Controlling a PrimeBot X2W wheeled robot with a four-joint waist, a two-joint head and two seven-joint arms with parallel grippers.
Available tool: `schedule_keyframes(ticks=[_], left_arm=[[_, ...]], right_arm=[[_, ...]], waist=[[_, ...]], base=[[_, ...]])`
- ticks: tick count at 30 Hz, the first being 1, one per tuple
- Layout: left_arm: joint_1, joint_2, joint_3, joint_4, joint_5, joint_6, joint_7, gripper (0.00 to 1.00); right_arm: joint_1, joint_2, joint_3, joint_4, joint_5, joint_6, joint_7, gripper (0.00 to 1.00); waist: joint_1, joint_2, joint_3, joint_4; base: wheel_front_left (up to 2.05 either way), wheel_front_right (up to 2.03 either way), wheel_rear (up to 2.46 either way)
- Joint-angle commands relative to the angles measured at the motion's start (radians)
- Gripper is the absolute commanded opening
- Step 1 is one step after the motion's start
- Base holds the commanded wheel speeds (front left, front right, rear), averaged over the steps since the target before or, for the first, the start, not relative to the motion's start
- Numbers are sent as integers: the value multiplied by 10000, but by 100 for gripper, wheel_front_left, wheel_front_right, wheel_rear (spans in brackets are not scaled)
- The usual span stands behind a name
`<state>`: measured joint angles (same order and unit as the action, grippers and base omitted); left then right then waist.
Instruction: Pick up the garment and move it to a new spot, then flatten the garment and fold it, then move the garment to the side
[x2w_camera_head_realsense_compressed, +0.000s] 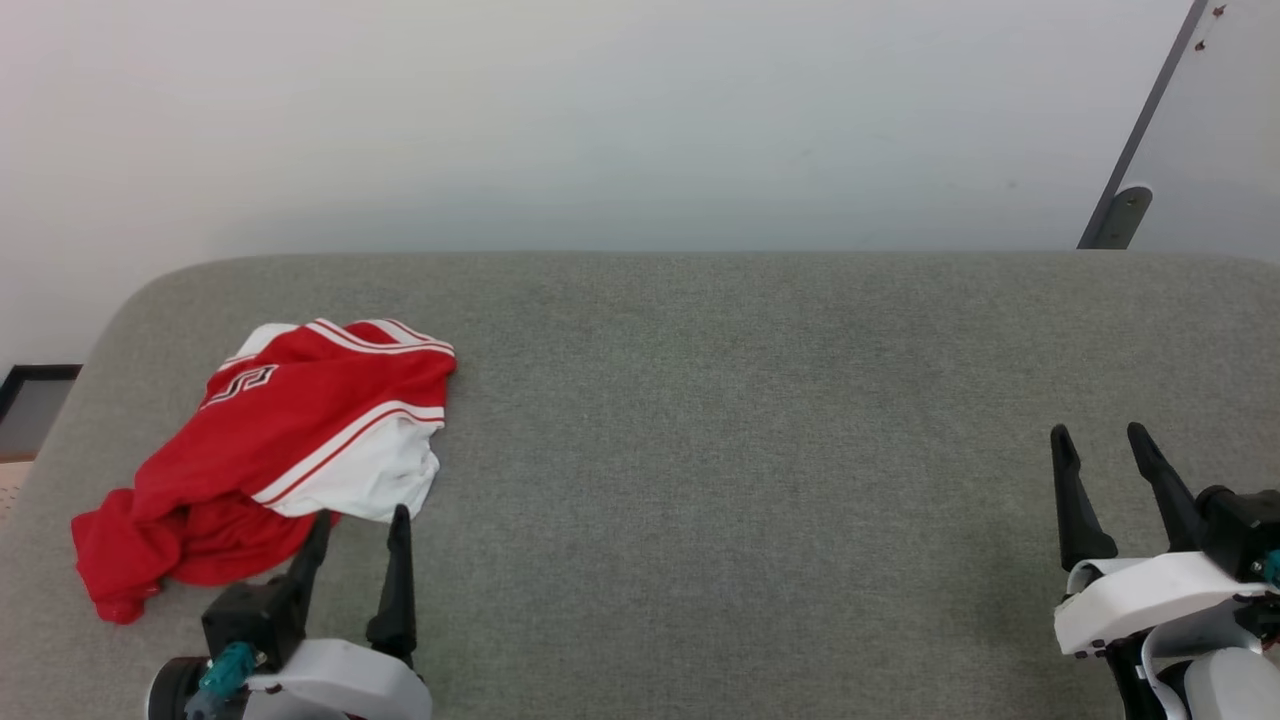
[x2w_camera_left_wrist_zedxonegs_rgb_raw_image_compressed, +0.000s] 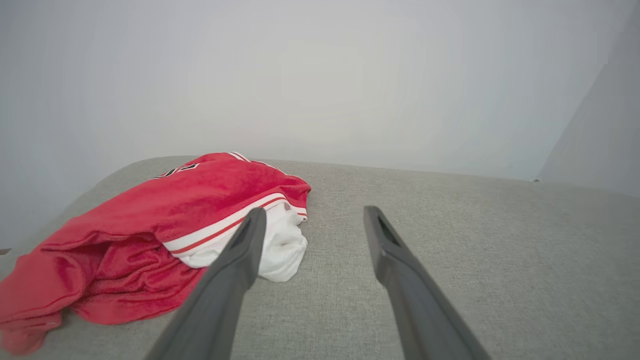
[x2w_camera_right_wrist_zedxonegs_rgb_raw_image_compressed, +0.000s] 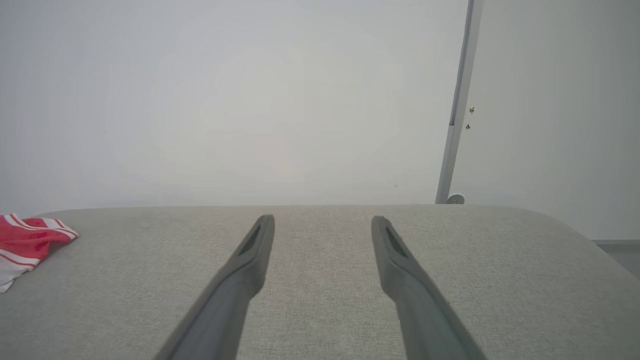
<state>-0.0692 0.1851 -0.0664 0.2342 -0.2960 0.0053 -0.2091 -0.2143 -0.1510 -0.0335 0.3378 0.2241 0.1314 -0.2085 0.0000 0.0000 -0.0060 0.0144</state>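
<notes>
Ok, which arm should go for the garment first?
Left. The left gripper sits open at the near edge of the crumpled garment. The right gripper, also open, is far off across the grey surface.

A grey fabric surface (x2w_camera_head_realsense_compressed: 760, 420) bears a crumpled red garment (x2w_camera_head_realsense_compressed: 290, 430).

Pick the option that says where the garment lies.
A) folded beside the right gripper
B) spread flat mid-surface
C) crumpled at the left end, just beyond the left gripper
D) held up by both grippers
C: the garment lies crumpled at the grey surface's left end, ahead of the left gripper.
</notes>
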Motion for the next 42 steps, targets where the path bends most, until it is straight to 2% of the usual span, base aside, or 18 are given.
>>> schedule_keyframes(ticks=[1, 18, 25, 30, 36, 42], left_arm=[[10, 16, 70, -78, 212, -78, -81, 100], [51, -307, 490, 46, 1560, -552, -414, 100], [-78, -554, 661, 118, 1855, -852, -542, 100], [-176, -744, 790, 169, 2013, -924, -556, 100], [-276, -917, 882, 152, 2120, -958, -556, 100], [-238, -1103, 1044, 394, 2100, -808, -556, 100]], right_arm=[[13, -75, -7, -104, -141, -11, -92, 100], [134, -84, -280, -171, -1077, -13, -418, 100], [247, -77, -804, -302, -1235, -13, -548, 100], [529, -18, -1075, -391, -1209, -14, -578, 100], [465, 58, -633, -455, -1167, -14, -562, 100], [332, 114, -223, -338, -1104, -14, -560, 100]], waist=[[0, 0, -7, -1], [0, 0, -19, 80], [0, 0, 30, 371], [0, 0, 72, 926], [0, 0, 271, 1888], [0, 0, 363, 3077]], base=[[0, 0, 0], [0, 0, 0], [0, 0, 0], [0, 0, 0], [0, 0, 0], [0, 0, 0]])
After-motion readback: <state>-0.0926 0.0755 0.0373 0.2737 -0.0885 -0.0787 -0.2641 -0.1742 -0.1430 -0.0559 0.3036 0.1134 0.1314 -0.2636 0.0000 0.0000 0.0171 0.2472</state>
